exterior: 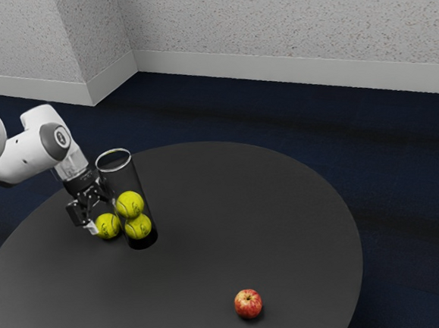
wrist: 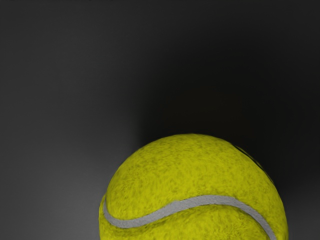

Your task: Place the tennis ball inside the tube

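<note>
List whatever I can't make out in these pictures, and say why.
- Exterior view: whether the tool grips the loose tennis ball; the ball and the tube hide part of the contact.
- Exterior view: the dark markings on the two balls in the tube, too small to read.
- Exterior view: the arm's base, cut off by the left edge.
- Wrist view: the loose ball's lower part, cut off by the lower edge.

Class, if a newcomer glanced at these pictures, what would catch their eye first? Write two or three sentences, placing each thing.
Bright yellow comes first: two tennis balls stacked inside a clear upright tube, and a loose tennis ball just outside it, at the gripper. Next comes the red apple, alone on the dark round table, toward the exterior view's lower edge.
</note>
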